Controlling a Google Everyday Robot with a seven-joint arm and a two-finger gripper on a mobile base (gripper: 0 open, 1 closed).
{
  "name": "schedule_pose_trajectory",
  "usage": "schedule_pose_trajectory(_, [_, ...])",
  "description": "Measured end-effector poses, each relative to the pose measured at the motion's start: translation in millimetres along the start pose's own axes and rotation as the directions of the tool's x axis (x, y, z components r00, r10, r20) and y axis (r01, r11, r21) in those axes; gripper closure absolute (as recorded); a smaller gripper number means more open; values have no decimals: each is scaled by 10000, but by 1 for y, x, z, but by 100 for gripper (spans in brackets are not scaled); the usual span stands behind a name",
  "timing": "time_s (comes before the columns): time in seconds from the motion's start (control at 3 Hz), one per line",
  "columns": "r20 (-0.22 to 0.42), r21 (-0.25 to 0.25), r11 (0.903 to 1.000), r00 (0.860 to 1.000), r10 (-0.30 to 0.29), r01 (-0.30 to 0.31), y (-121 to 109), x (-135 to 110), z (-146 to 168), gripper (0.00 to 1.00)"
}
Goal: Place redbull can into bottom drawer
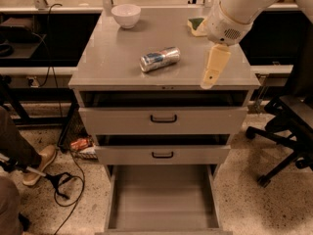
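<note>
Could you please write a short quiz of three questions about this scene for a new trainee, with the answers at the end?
1. Fill in (open or shut): the bottom drawer stands ____, and its floor is bare.
2. True or false: the redbull can stands upright on the cabinet top.
3. Where is the tool?
A) inside the bottom drawer
B) over the front right part of the cabinet top, to the right of the can in the picture
C) behind the cabinet, hidden from view

Key: 1 open; 2 false, the can lies on its side; 3 B.
</note>
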State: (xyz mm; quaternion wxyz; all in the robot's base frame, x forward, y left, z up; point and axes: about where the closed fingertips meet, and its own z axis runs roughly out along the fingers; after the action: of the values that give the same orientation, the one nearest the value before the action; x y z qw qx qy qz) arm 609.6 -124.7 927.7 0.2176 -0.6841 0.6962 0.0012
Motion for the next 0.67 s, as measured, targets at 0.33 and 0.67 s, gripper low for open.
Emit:
schedule_pose_trajectory(0.33, [-29, 70, 9997, 9997, -239, 240, -7, -2, 5, 0])
schedule_pose_trajectory(0.67, [274, 121, 9960, 9956, -893, 890, -38, -10, 33, 0])
